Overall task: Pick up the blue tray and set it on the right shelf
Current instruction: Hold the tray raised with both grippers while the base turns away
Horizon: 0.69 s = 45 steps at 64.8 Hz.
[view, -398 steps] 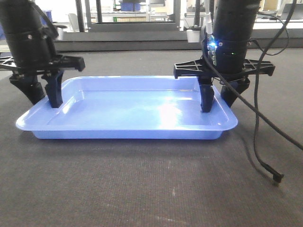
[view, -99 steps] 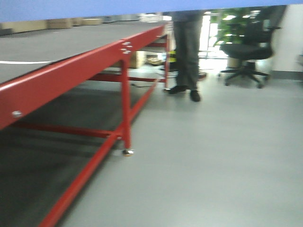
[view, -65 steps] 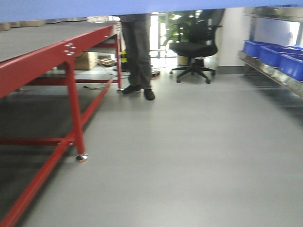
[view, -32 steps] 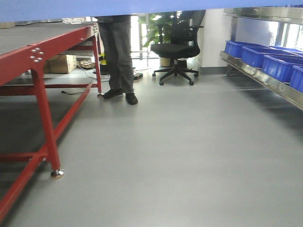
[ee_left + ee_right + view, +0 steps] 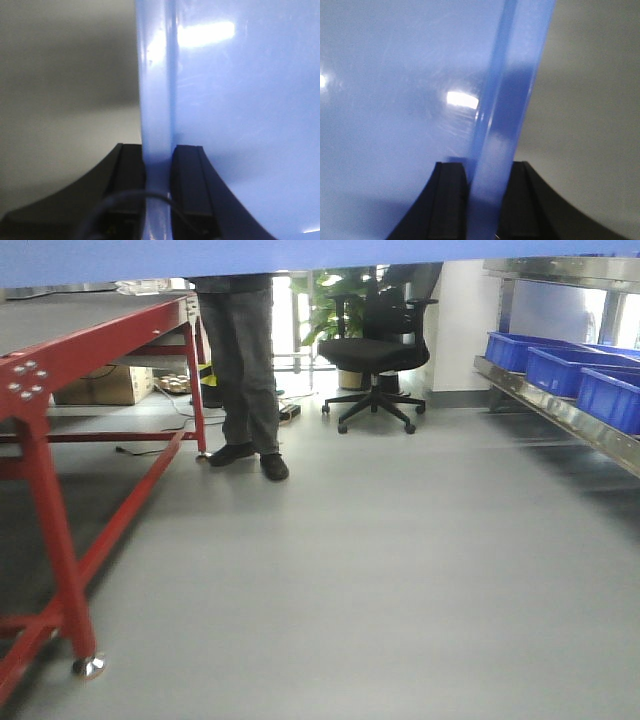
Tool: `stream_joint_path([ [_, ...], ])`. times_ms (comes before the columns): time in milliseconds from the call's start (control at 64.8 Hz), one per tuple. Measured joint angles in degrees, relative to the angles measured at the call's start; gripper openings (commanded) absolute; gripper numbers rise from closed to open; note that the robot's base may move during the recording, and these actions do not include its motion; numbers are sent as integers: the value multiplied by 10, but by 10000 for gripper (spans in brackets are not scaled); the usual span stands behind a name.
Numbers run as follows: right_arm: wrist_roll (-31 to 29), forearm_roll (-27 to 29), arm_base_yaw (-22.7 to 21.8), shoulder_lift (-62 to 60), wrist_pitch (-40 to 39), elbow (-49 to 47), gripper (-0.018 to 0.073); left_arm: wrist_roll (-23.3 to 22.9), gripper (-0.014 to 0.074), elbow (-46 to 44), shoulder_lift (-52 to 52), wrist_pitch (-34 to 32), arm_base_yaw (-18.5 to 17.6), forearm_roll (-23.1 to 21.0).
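**A:** Where was the blue tray (image 5: 240, 100)?

**B:** Clamped between both arms. The left gripper (image 5: 157, 165) had its black jaws pinched narrow on one raised rim, a pad pressed to each side. The right gripper (image 5: 487, 175) held the opposite rim in the same way. In the front view the tray was only a pale blue band along the top edge, the rest cut off.

**A:** Anything in it?

**B:** The wrist views showed just a glossy blue surface with bright glints. Most of the tray lay outside both views.

**A:** And the right shelf (image 5: 560, 415)?

**B:** It ran along the right edge, a steel lip cut off by the frame. A row of dark blue bins (image 5: 555, 370) sat on it, touching or nearly so. The low angle hid their insides, so I could not tell what they held.

**A:** What else?

**B:** A red-framed table (image 5: 60, 350) stood on the left with a cardboard box (image 5: 105, 385) beneath it. A person (image 5: 245, 370) stood beside its far leg, hidden above the thighs by the tray. An office chair (image 5: 375, 350) stood near them on the grey floor (image 5: 380, 570).
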Motion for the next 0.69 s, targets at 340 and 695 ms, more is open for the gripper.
stream_joint_path([
  [340, 0, 0, 0, 0, 0, 0, 55, 0, -48, 0, 0, 0, 0, 0],
  [695, 0, 0, 0, 0, 0, 0, 55, 0, -48, 0, -1, 1, 0, 0],
])
